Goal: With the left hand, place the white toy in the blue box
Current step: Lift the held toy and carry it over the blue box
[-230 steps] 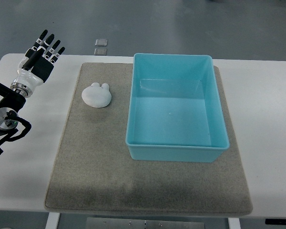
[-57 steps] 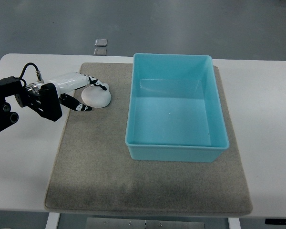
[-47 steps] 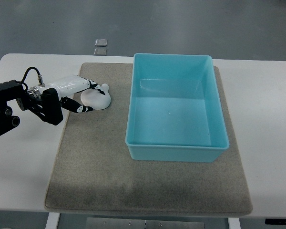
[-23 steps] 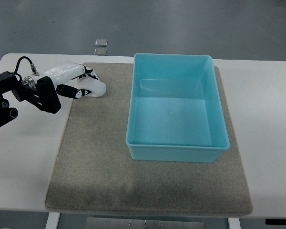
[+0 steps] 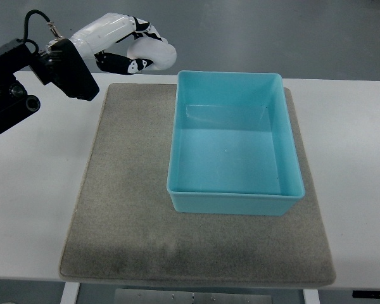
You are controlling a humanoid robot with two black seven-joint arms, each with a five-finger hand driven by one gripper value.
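My left hand [image 5: 139, 47] is raised high at the upper left, its arm entering from the left edge. Its fingers are curled around the white toy [image 5: 157, 54], a rounded white lump that shows at the hand's right side. The toy hangs in the air just left of the far left corner of the blue box [image 5: 290, 190]. That box is an open light-blue rectangular tub, with nothing inside, standing on the right half of the grey mat [image 5: 126, 209]. My right hand is out of the picture.
The white table [image 5: 31, 209] carries the mat and the box. The arm's black wrist block [image 5: 66, 66] and cable hang over the table's far left corner. Grey floor lies beyond the far edge.
My left hand closed on the white toy, lifted it off the mat and carried it up and to the right, toward the box's far left corner.
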